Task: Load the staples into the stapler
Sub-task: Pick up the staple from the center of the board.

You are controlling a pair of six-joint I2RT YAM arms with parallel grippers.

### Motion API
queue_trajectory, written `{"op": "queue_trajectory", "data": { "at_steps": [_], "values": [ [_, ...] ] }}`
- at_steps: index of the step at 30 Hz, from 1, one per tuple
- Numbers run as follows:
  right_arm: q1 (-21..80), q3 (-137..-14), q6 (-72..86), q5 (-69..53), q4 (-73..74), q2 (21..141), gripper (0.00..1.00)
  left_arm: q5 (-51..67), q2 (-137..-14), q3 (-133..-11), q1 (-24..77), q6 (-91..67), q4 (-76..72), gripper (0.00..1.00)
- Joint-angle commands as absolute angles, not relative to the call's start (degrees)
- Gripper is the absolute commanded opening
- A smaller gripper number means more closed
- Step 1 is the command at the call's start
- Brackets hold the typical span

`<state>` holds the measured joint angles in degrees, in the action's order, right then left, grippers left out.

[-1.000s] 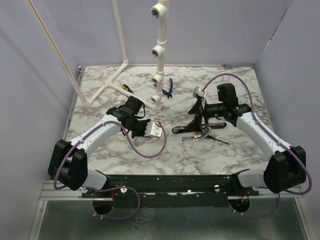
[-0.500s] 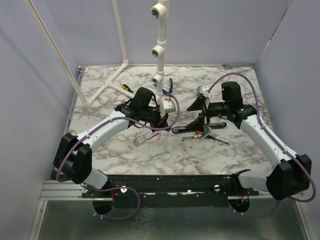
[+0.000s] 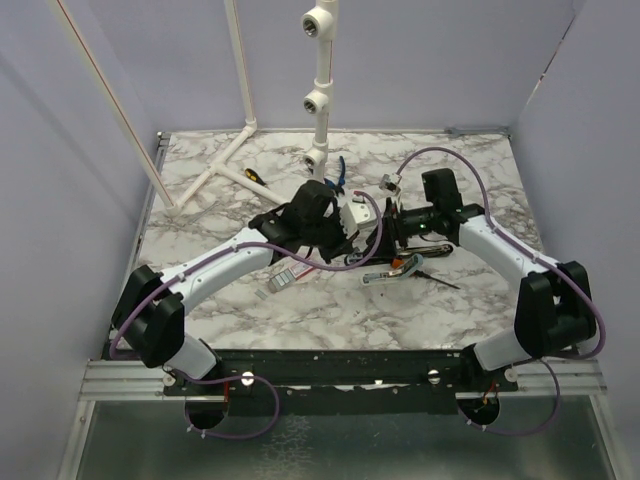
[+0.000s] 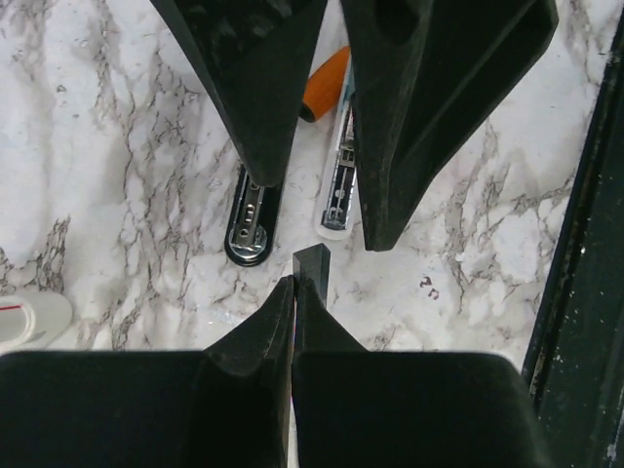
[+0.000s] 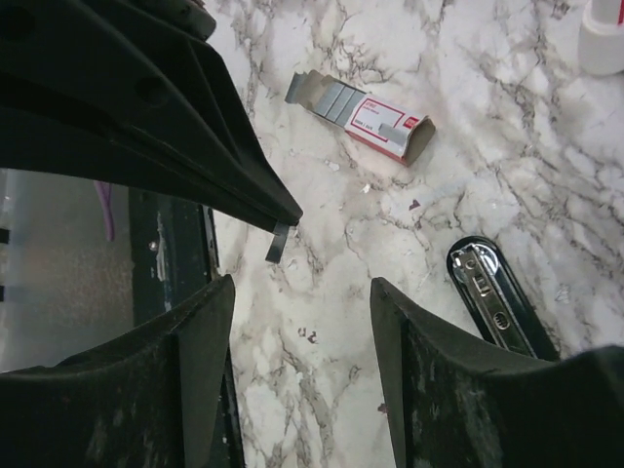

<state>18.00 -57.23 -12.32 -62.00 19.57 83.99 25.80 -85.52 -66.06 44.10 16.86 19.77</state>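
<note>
My left gripper (image 4: 294,283) is shut on a short dark strip of staples (image 4: 312,261) that pokes out past its tips. It hovers at mid-table (image 3: 352,222), tip to tip with my right gripper (image 3: 385,222). The right gripper (image 5: 300,288) is open with nothing between its fingers; the staples strip (image 5: 277,244) hangs just beyond them under the left gripper's fingers (image 5: 146,107). The black stapler (image 3: 395,257) lies open on the marble below, its metal channel (image 4: 249,219) facing up, also seen in the right wrist view (image 5: 492,288). The white-and-red staple box (image 5: 388,125) lies open to the left (image 3: 285,279).
A pale bar with a metal channel (image 4: 336,190) and an orange-handled screwdriver (image 4: 327,83) lie beside the stapler. White pipe fittings (image 3: 320,100), blue pliers (image 3: 335,178) and a yellow-handled screwdriver (image 3: 255,175) are at the back. The black front rail (image 4: 585,244) runs close by.
My left arm has swung from beside the staple box to the table's middle, meeting the right gripper. The right gripper has turned toward it and its jaws have narrowed somewhat.
</note>
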Motion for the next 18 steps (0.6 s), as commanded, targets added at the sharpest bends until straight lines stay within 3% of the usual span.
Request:
{"op": "queue_trajectory", "data": {
  "at_steps": [1, 9, 13, 18],
  "values": [
    [18.11, -57.02, -8.64, -66.28, 17.49, 86.88, 0.6, 17.78, -86.41, -68.17, 46.0, 16.24, 18.97, 0.0],
    [18.11, -58.46, -9.73, -66.82, 18.53, 88.46, 0.53, 15.24, -87.19, -68.42, 47.59, 16.98, 18.97, 0.0],
    [18.11, -59.06, -10.85, -67.61, 19.4, 88.99, 0.41, 15.49, -87.27, -68.39, 47.89, 17.18, 18.98, 0.0],
    [18.16, -59.39, -11.46, -68.22, 19.61, 90.05, 0.4, 15.98, -87.53, -68.38, 48.09, 17.3, 18.91, 0.0]
  ]
}}
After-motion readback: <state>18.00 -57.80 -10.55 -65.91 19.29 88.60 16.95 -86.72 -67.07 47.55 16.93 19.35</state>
